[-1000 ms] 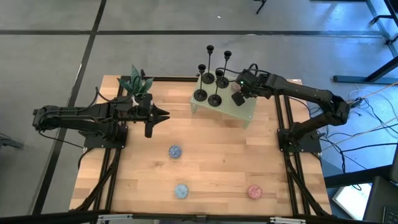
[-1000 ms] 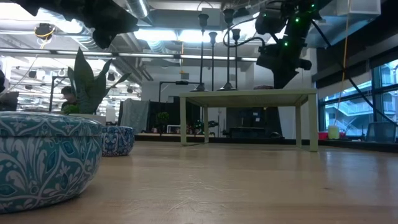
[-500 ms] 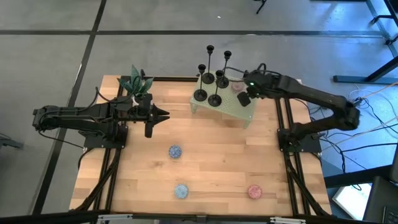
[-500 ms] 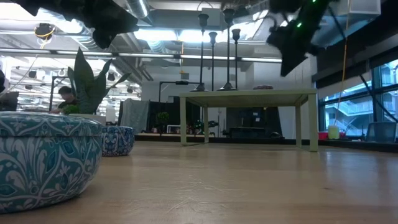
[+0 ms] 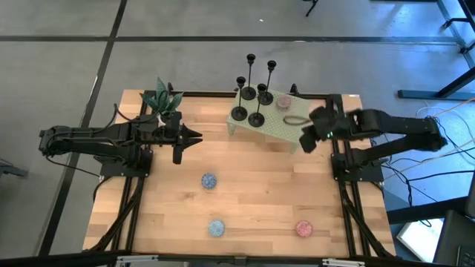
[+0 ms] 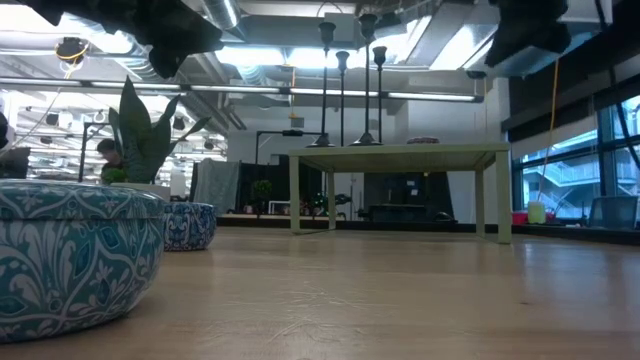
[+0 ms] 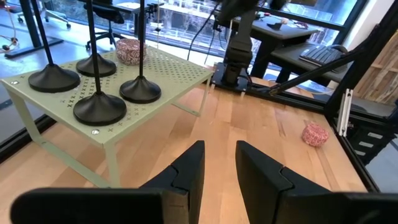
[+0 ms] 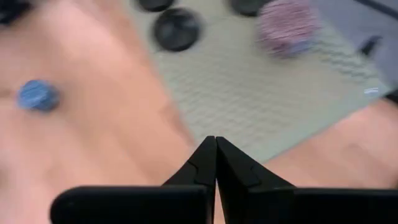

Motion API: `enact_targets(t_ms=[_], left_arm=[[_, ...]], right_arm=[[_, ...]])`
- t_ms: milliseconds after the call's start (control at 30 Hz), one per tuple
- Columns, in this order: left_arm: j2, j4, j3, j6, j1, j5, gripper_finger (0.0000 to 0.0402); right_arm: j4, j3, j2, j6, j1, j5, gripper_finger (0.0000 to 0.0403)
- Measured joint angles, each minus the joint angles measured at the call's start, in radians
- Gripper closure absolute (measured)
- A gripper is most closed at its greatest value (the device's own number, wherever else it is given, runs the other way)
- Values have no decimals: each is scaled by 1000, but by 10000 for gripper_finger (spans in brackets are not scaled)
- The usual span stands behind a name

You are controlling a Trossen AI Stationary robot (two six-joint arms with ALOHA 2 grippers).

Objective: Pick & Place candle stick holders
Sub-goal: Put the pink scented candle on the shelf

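Note:
Four black candle stick holders stand upright on their round bases on a small pale green perforated stand at the table's far middle. They also show in the left wrist view and the low view. My right gripper hovers shut above the stand's right near corner, holding nothing; its fingertips meet. My left gripper waits at the table's left, pointing toward the stand, with a narrow gap between its fingers and nothing in it.
A pink patterned ball lies on the stand beside the holders. A potted plant stands at the far left. Two blue round pieces and a pink one lie on the bare wood nearer the front.
My right gripper has drawn back from over the stand, next to the holders, toward the table's right and near side. It has risen, stayed shut, and uncovered the pink ball on the stand. The holders have not moved.

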Motion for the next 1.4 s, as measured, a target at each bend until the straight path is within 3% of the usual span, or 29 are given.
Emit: enact_targets(t_ms=[133,300,467,567,733,900,1400], left_arm=[[0,5,0,0,0,-21,315],[0,12,0,10,0,-20,315],[0,12,0,4,0,31,315],[2,12,0,8,0,73,315],[9,13,0,8,0,78,315],[20,13,0,9,0,74,315],[102,15,0,106,0,120,315]], right_arm=[[48,-30,24,88,165,63,393],[345,-191,50,45,308,42,393],[761,-352,81,-51,339,36,392],[912,-382,109,-139,325,9,382],[1006,-382,158,-293,305,-1,344],[1063,-382,209,-340,283,-18,284],[1165,-382,292,-389,298,-285,133]])
